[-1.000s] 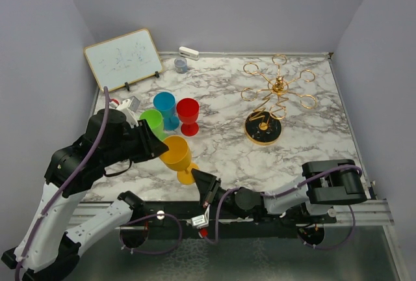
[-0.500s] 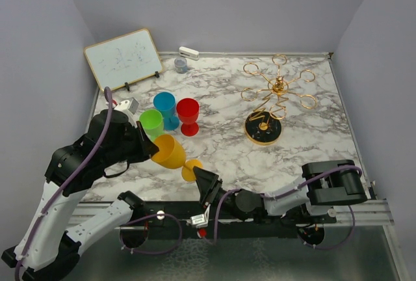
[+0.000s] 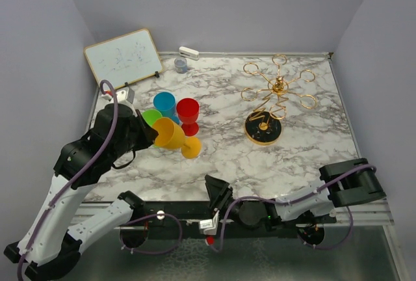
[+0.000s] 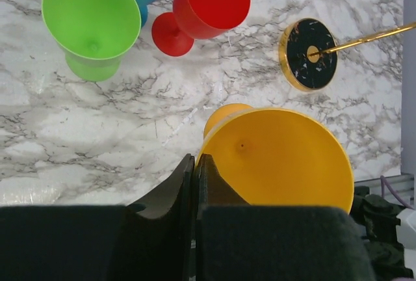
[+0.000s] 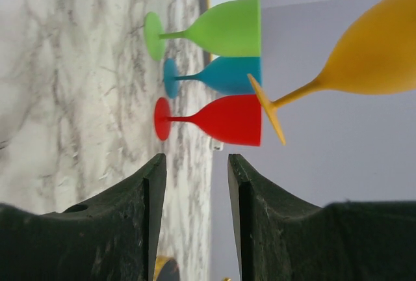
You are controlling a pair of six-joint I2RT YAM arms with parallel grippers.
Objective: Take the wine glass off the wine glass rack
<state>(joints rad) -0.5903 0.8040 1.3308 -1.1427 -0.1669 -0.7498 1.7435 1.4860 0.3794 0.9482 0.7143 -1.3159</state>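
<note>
Holding, item one: yellow wine glass (image 3: pixel 170 134), clamped at the bowl's rim by my left claw (image 3: pixel 153 135), aloft and tilted, its foot pointing toward 4 o'clock in the top view. Item two: wine glass rack (image 3: pixel 276 92), gold wire on a black base, at 2 o'clock on the marble table (image 3: pixel 305 144), well apart from the glass, every loop that shows bare. Item three: green glass (image 3: pixel 149 116), blue glass (image 3: pixel 165 103) and red glass (image 3: pixel 188 110), upright in a cluster at 10 o'clock, just beside my load. Item four: my right claw (image 5: pixel 195 164), fingers apart, holding nothing, low at 6 o'clock. Step in hand, as I judge it: set-down. To do it well, I should bring the stem upright first, choose bare marble at 5 o'clock of the red glass, lower until the foot sits flat, and loosen only then, withdrawing without brushing the neighbouring bowls. Writing: whiteboard (image 3: pixel 122 58) at 11 o'clock bears faint marks, illegible; no brand or label can be read.
</note>
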